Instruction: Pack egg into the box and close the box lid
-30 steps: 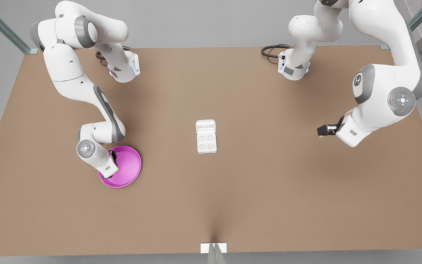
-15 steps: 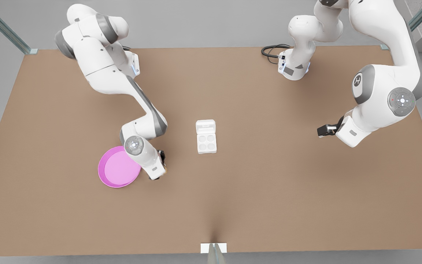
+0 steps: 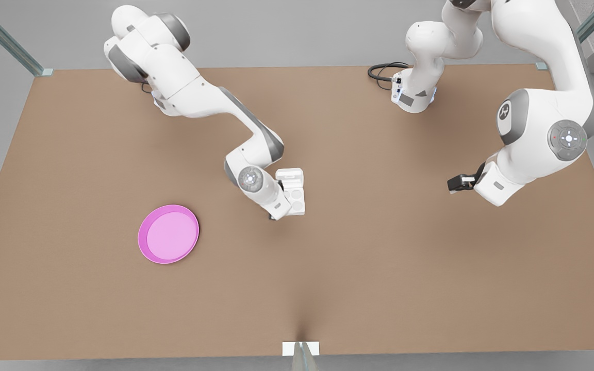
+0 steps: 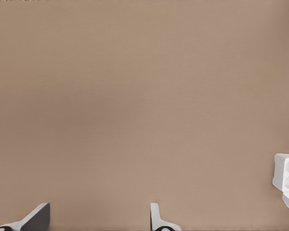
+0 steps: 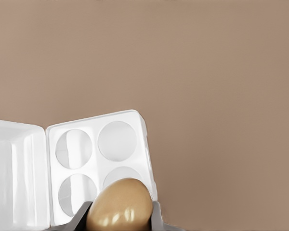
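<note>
Right tool [image 5: 119, 220] clenched on the egg [image 5: 119, 206], fingers pinching it from either side, tan shell bulging out between them, long axis looking roughly crosswise to the pinch

Hovering above the near-left corner of the box [image 3: 294, 200] at the middle of the bench [image 3: 379, 268], wrist covering the left-hand cups from the front view

All four cups showing bare white in the right wrist view, nothing packed yet

Key relation: open cups just to the right and slightly far of the held egg, near-left cup almost underneath. Probably just a small nudge right and far, then a straight drop, egg needing to settle into one round well and not ride the divider between cups

Box lid [image 3: 290, 178] flung fully open, lying flat on the far side of the tray, hinge between them, recess facing up

Pink plate [image 3: 168, 234] well off to the left, nothing in it

Left tool [image 3: 456, 183] waiting well apart on the right, released, fingers spread with nothing between them, box just at the edge of its wrist view

Judged nearer for the drop: right tool by a wide margin. Lid fold toward the near side left for afterwards, by either arm
</note>
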`<state>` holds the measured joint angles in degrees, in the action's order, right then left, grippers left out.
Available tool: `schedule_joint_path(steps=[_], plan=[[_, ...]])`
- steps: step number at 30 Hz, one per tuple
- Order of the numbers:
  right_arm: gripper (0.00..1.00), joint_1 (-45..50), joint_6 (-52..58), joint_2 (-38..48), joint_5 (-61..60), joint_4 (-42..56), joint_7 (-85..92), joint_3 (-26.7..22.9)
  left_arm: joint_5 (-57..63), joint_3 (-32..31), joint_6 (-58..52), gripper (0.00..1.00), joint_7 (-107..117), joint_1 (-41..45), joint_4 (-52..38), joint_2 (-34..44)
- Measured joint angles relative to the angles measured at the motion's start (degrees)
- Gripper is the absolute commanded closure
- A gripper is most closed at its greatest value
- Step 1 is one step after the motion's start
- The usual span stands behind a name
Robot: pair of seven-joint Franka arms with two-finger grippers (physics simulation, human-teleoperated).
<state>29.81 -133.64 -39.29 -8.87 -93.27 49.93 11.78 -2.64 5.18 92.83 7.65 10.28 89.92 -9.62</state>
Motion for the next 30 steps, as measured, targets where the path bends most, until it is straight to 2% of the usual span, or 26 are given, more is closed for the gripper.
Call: schedule_joint_path(steps=[10,11,18,19,20,21,22,25,27,29,30], plan=[[0.41,1.3,-0.3,-1.7,-0.7,1.8,-0.7,0.2,0.0,0.1,0.1,0.0,0.1,0.0,0.1,0.0],[0.0,1.4,-0.3,-1.7,-1.1,1.9,-0.8,0.1,0.0,0.1,0.1,0.0,0.1,0.0,0.1,-0.1],[0.0,1.2,0.3,-1.5,-1.6,3.0,-0.9,0.1,0.0,0.2,0.2,0.0,0.2,0.0,0.1,-0.2],[0.0,0.4,1.6,0.1,-3.2,3.0,-1.7,0.0,0.0,0.0,-0.1,0.08,0.6,-0.1,0.0,-0.4],[0.0,-3.4,6.8,2.5,-4.3,4.2,-3.2,0.0,0.0,-0.2,-0.6,0.46,1.1,0.9,0.0,-1.4],[0.0,-6.4,13.1,5.0,-4.3,5.6,-5.8,-0.2,0.0,-0.2,-2.4,0.7,1.1,2.7,0.1,-2.1],[0.0,-9.5,16.4,7.7,-4.0,5.6,-10.1,-0.8,0.0,-0.2,-3.0,0.79,0.8,4.3,0.2,-2.8],[0.0,-12.8,23.7,15.1,-1.1,5.0,-23.9,-9.7,-0.4,-0.4,-1.1,0.79,1.0,12.9,0.3,-7.2],[0.0,-20.0,27.1,22.9,2.8,0.6,-39.1,-9.6,-0.6,-0.3,7.9,0.79,2.2,17.7,12.2,-3.4],[0.0,-25.1,30.5,28.0,7.4,-0.5,-51.4,-9.6,-0.7,-0.3,8.8,0.79,4.3,20.2,16.0,-1.7],[0.0,-26.3,33.1,27.4,13.1,2.3,-57.3,-9.9,-0.8,-0.3,17.6,0.79,4.4,20.4,25.3,2.3]])
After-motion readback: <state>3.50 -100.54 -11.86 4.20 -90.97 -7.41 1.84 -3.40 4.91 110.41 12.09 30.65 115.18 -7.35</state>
